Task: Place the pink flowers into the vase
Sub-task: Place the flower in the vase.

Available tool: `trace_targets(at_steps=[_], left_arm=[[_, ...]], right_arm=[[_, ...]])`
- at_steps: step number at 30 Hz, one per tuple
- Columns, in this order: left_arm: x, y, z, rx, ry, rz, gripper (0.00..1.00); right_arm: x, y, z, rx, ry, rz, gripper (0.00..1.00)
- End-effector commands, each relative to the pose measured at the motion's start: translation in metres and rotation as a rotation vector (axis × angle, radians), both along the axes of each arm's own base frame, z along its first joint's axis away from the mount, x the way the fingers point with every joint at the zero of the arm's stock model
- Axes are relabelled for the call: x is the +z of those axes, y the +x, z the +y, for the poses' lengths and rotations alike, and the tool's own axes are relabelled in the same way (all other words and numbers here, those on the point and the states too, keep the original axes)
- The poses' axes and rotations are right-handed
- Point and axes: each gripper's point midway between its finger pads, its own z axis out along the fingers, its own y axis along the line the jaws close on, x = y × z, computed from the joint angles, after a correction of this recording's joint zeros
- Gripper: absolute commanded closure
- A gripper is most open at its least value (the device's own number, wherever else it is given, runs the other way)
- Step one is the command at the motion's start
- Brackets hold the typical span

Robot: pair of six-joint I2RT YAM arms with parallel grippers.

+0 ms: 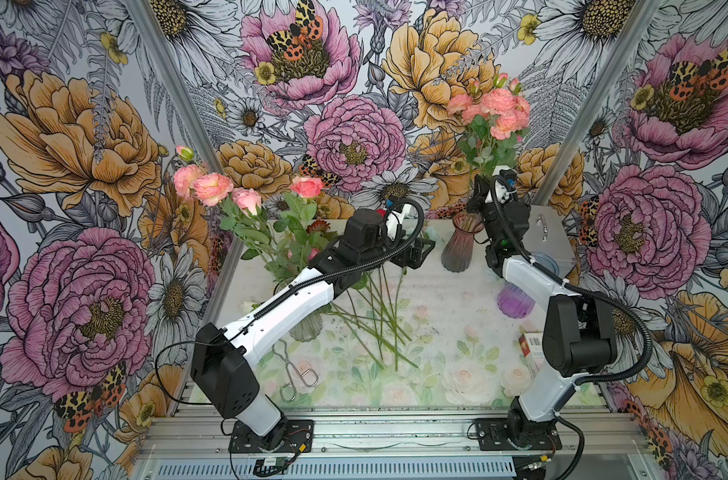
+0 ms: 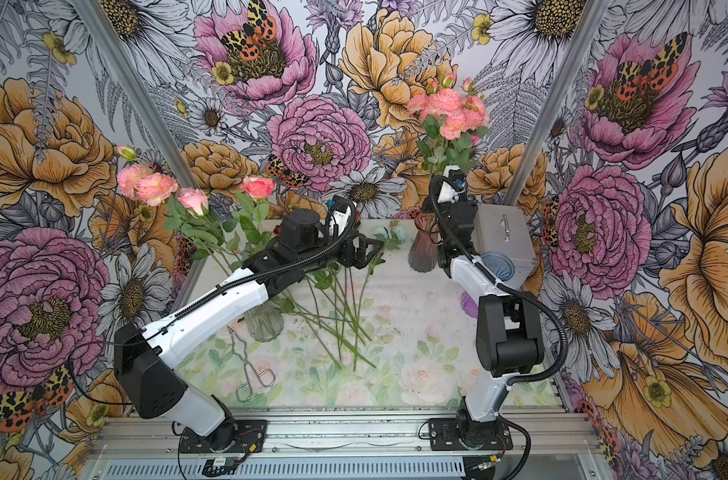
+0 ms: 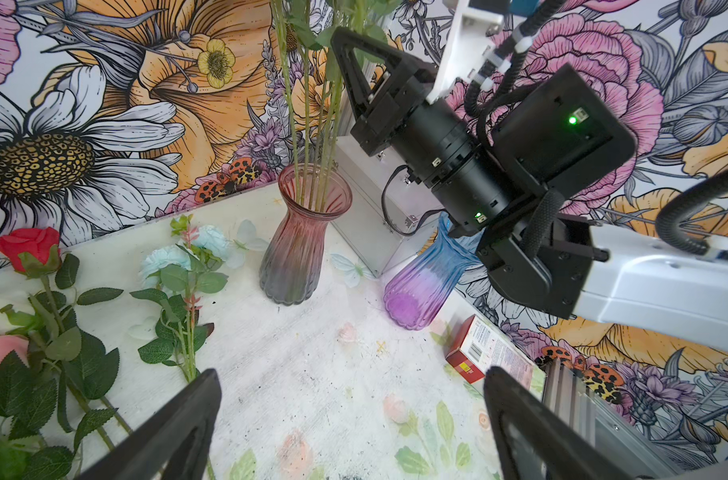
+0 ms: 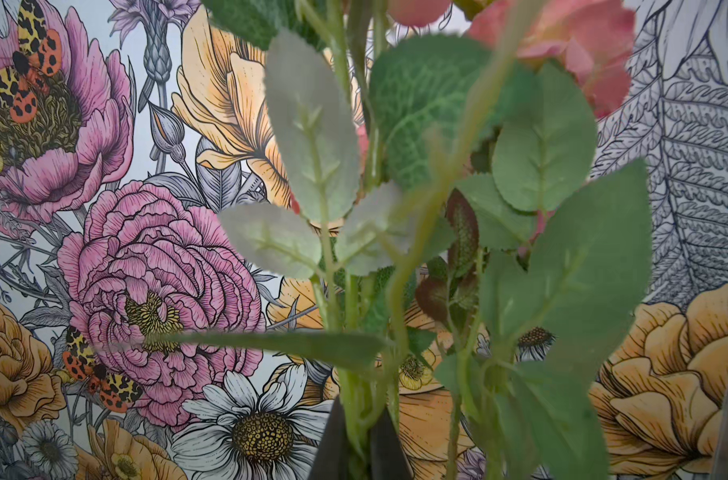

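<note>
Walls: loud floral wallpaper [image 1: 354,137] on three sides, with big pink and orange blooms, daisies and moths. Aluminium corner posts [image 1: 176,83] at the back seams. Tabletop [image 1: 437,291] white with a faded rose print, possibly scuffed. Slotted aluminium rail [image 1: 395,432] along the front. Light soft and even.

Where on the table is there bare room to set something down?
Bare: the mat between the loose stems and the red box, up to the pink-grey vase. Crowded: around the clear vase and tongs.
</note>
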Motion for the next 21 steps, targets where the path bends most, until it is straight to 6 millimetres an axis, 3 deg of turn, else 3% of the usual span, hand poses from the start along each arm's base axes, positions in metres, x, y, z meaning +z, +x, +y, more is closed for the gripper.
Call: trace_targets(at_steps=[1, 11, 21], left_arm=[[0.003, -0.004, -0.008, -0.024, -0.011, 0.003, 0.02], [0.000, -0.007, -0.007, -0.023, -0.006, 0.008, 0.02], [-0.002, -0.008, -0.005, -0.020, 0.002, 0.002, 0.02]], right_arm=[[0.002, -0.004, 0.001, 0.025, 0.020, -0.020, 1.00], [0.004, -0.005, 0.001, 0.030, 0.019, -0.006, 1.00], [-0.031, 0.003, 0.007, 0.059, 0.024, 0.098, 1.00]])
